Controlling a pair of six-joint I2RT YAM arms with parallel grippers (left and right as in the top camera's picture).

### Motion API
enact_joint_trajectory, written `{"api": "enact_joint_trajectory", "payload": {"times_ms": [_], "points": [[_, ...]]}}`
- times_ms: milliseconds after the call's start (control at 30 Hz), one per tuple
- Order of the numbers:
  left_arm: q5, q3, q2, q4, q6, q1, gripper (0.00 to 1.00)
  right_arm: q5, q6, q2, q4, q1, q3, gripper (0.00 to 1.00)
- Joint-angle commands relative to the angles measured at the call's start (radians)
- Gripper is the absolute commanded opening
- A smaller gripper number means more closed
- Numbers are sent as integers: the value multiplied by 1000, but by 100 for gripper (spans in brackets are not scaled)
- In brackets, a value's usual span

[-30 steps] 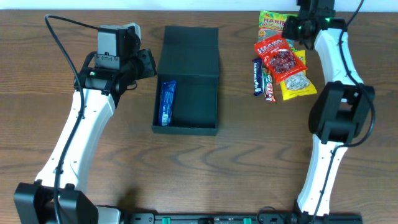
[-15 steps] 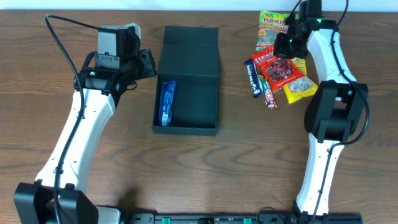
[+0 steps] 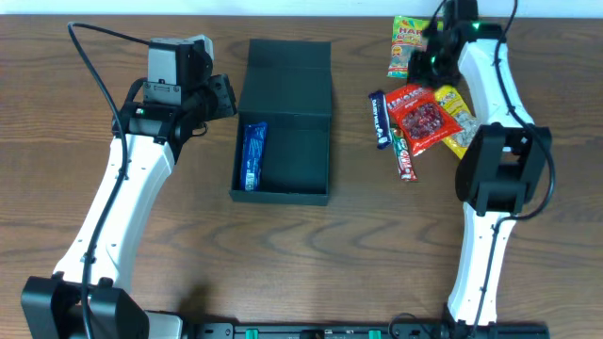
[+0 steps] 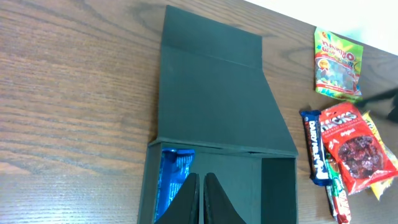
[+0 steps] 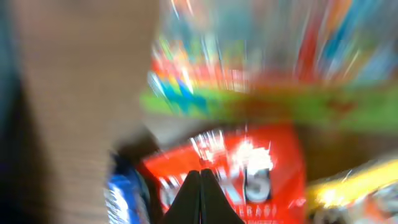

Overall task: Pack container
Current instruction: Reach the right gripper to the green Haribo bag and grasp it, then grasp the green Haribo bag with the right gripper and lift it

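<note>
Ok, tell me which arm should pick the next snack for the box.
Right. The right gripper hovers at the red packet in the snack pile, to the right of the container. The left gripper sits on the container's other side, away from every loose packet.

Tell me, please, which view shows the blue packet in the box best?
Overhead: the blue packet lies whole along the box's left wall. The left wrist view shows only its top end, cut off by the frame. The right wrist view is blurred and does not show it.
</note>
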Motion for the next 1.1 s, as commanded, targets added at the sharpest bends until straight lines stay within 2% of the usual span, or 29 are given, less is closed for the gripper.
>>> {"api": "enact_joint_trajectory", "payload": {"times_ms": [0, 33, 67, 133, 167, 300, 433, 800, 867, 1067], "points": [[-14, 23, 0, 0, 22, 3, 6, 5, 2, -8, 66, -18, 113, 27], [-14, 23, 0, 0, 22, 3, 6, 12, 27, -8, 107, -34, 116, 51], [-14, 23, 0, -1, 22, 3, 6, 13, 60, -7, 130, -50, 116, 60], [-14, 23, 0, -3, 22, 3, 6, 12, 126, 5, 157, -86, 106, 86], [-14, 23, 0, -4, 22, 3, 6, 11, 147, 13, 159, -102, 101, 87], [-14, 23, 0, -4, 22, 3, 6, -125, 174, 66, 156, -161, 99, 83], [-14, 23, 0, -4, 22, 3, 6, -172, 207, 128, 150, -167, 99, 78], [-14, 23, 0, -4, 22, 3, 6, -163, 229, 198, 189, -128, 99, 80], [-14, 23, 0, -4, 22, 3, 6, -137, 233, 203, 196, -123, 99, 77], [-14, 23, 0, -4, 22, 3, 6, -66, 245, 211, 190, -109, 98, 61]]}}
